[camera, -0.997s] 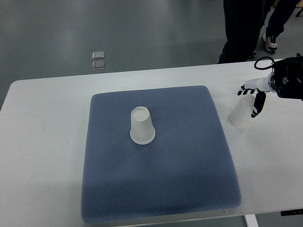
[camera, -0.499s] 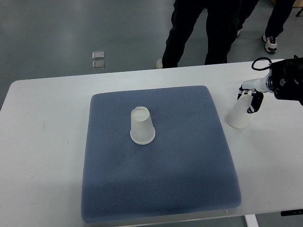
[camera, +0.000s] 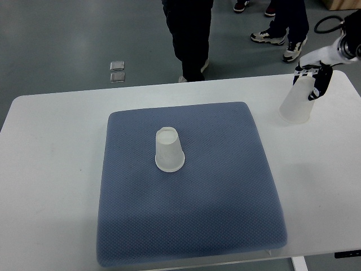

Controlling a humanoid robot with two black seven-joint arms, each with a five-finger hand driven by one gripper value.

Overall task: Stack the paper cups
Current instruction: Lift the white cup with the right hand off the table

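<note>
One white paper cup (camera: 169,150) stands upside down on the blue mat (camera: 192,226), left of the mat's middle. A second white paper cup (camera: 299,100) hangs upside down and tilted in my right hand (camera: 313,79), which grips it at its narrow top end. The cup is lifted off the white table, near the far right edge. The left arm is out of view.
The white table (camera: 51,169) bears the mat. Two people's legs and shoes (camera: 192,34) stand on the grey floor beyond the far edge. Two small clear squares (camera: 117,71) lie on the floor at the upper left.
My right hand closed on the right cup and raised it up and away toward the far right. The people beyond the table shifted.
</note>
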